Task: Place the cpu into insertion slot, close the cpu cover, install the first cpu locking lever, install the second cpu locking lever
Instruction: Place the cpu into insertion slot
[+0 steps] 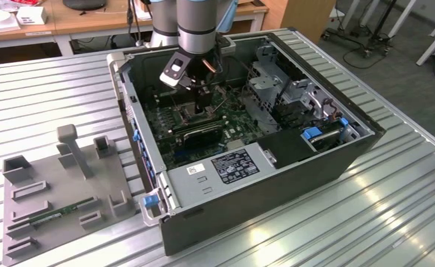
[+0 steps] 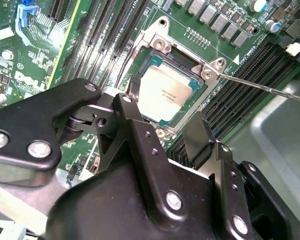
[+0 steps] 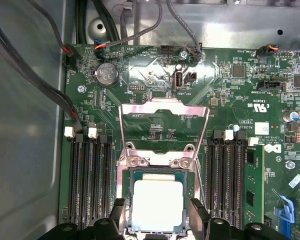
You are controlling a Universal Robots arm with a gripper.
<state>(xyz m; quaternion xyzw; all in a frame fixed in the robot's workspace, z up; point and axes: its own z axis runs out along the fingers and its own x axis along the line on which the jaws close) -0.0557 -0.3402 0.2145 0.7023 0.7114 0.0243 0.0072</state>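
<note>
The cpu is seated flat in the insertion slot of the green motherboard, silvery face up. The gripper is positioned over the slot with its fingers spread apart, one on either side of the cpu and wider than it. No contact with the chip can be made out.

In the first wrist view, the cpu cover is seen swung open and raised on the side of the slot away from the gripper. The board is visible through its square window. Banks of black memory slots flank the socket.

In the second wrist view, the cpu is shown at an angle between the black fingers. A thin metal rod is seen projecting from a corner of the slot out over the board.

In the exterior view, the arm is lowered into an open computer case, which is laid on a ribbed metal table. A grey fixture tray holding a green memory stick is placed at the exterior view's left of the case. Wooden desks and a grey floor are located behind.
</note>
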